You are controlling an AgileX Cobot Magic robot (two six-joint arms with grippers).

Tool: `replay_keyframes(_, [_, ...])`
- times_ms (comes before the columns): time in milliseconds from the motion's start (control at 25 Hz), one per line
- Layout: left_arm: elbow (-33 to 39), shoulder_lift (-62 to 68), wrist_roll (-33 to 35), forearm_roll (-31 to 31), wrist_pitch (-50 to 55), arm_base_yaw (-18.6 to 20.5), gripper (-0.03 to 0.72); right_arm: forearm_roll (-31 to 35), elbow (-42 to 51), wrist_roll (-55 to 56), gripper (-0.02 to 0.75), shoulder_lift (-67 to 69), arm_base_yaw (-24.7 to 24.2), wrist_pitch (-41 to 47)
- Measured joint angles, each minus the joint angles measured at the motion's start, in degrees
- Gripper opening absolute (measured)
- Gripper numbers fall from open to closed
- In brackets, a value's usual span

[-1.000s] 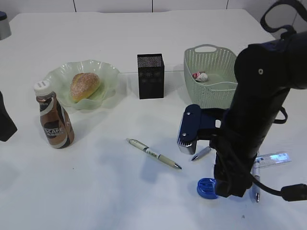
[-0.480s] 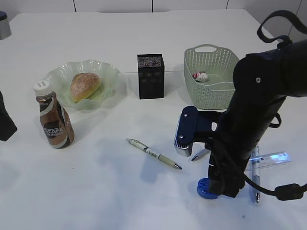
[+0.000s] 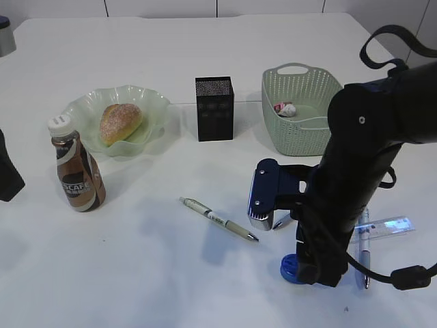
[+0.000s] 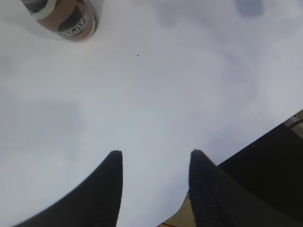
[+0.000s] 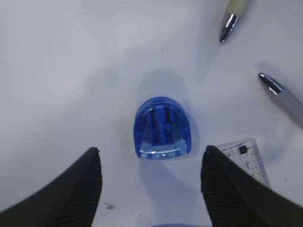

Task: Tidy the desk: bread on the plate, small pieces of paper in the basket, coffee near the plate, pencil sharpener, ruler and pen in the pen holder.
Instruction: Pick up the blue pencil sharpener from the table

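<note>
The bread [image 3: 121, 121] lies on the green plate [image 3: 89, 109], with the coffee bottle [image 3: 77, 174] standing just in front of it. The bottle's base shows in the left wrist view [image 4: 64, 16]. A black pen holder [image 3: 214, 108] stands mid-table. The basket [image 3: 300, 133] holds a crumpled paper [image 3: 285, 108]. A pen [image 3: 218, 219] lies in front of the holder. The blue pencil sharpener [image 3: 289, 268] lies beside the ruler [image 3: 389, 226]. My right gripper [image 5: 151, 149] is open just above the sharpener [image 5: 164, 129], one finger on each side. My left gripper [image 4: 155, 152] is open and empty above bare table.
A second pen [image 3: 281, 221] lies partly under my right arm, and a third pen [image 3: 364, 256] lies by the ruler. Their tips [image 5: 233, 16] [image 5: 279, 94] and a ruler corner [image 5: 246, 158] surround the sharpener. The table's edge [image 4: 265, 142] is near my left gripper.
My right arm has shifted left and lower, toward the blue sharpener. The left arm and the objects on the table have not moved.
</note>
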Motion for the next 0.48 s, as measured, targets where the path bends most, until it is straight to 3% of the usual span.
replay_keyframes(480, [0.0, 0.0, -0.2, 0.2, 0.0, 0.0, 0.316, -0.7, 0.0, -2.1, 0.519, 2.1, 0.0, -1.0])
